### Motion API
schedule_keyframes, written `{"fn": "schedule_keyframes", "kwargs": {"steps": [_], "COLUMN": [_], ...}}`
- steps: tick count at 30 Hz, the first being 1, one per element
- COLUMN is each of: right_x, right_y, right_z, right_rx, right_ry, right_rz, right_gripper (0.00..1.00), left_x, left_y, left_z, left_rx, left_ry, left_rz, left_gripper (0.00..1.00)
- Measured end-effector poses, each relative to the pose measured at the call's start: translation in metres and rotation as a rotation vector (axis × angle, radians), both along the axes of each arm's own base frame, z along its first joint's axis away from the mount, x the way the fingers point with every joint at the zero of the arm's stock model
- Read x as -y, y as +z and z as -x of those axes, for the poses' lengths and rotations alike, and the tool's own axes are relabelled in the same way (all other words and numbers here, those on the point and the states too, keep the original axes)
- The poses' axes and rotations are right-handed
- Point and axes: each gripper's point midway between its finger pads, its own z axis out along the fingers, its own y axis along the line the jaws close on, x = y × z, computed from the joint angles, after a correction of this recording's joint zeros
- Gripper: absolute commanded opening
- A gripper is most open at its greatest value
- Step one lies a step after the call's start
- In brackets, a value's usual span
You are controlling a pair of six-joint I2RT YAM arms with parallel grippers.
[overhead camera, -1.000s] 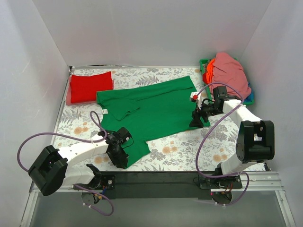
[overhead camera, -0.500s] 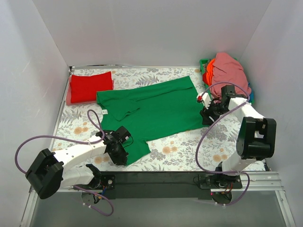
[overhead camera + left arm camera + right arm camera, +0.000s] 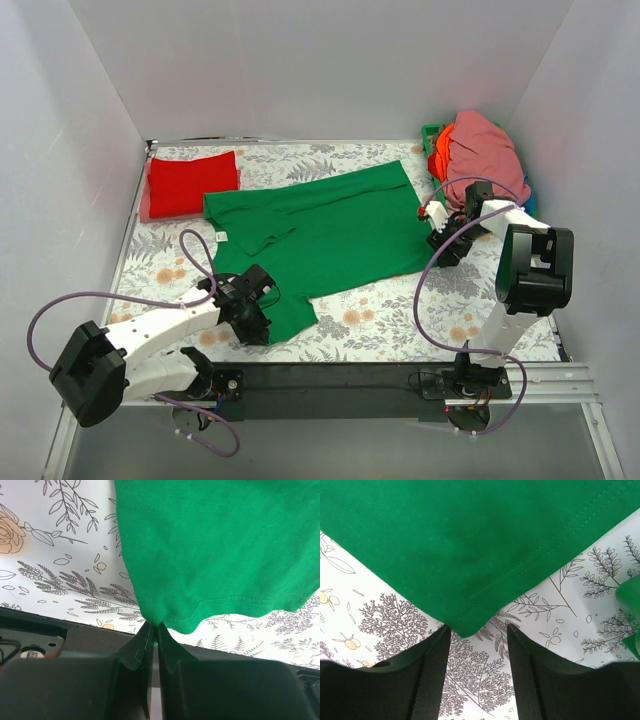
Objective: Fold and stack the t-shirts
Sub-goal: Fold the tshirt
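Right tool [image 3: 477, 635] closing on corner of green t-shirt [image 3: 340, 235], left tool [image 3: 156, 630] still pinching hem

No words, brands, numbers or signs can be read in any view. The one label-like thing is a small white tag [image 3: 222, 236] at the edge of the green t-shirt [image 3: 340, 225], on the far side of the left gripper [image 3: 256, 326] and well apart from it. Any print on it is too small to read.
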Motion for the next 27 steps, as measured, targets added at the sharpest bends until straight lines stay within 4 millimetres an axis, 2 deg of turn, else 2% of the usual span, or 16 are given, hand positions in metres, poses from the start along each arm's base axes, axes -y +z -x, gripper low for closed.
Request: {"fn": "schedule_keyframes", "kwargs": {"steps": [6, 9, 13, 15, 18, 22, 27], "right_x": [-0.001, -0.005, -0.011, -0.013, -0.016, -0.016, -0.016], "right_y": [0.0, 0.0, 0.0, 0.0, 0.0, 0.003, 0.021], "right_z": [-0.001, 0.0, 0.004, 0.007, 0.007, 0.011, 0.004], "right_rx": [0.002, -0.002, -0.016, -0.025, -0.029, -0.042, -0.019], "right_ry": [-0.002, 0.001, 0.0, -0.001, -0.003, -0.004, -0.002], "right_rz": [-0.007, -0.028, -0.061, -0.072, -0.081, -0.083, -0.082], "right_gripper": [0.43, 0.33, 0.12, 0.07, 0.02, 0.01, 0.01], "left_x": [0.002, 0.005, 0.009, 0.009, 0.008, 0.006, 0.004], "left_y": [0.008, 0.015, 0.025, 0.028, 0.033, 0.043, 0.058], "left_z": [-0.004, -0.01, -0.019, -0.023, -0.025, -0.033, -0.05], "left_rx": [0.024, 0.049, 0.089, 0.107, 0.124, 0.159, 0.214], "left_ry": [0.002, 0.004, 0.009, 0.012, 0.018, 0.036, 0.066], "left_rz": [0.011, 0.021, 0.031, 0.034, 0.036, 0.038, 0.042], "left_gripper": [0.0, 0.0, 0.0, 0.0, 0.0, 0.0, 0.0]}}
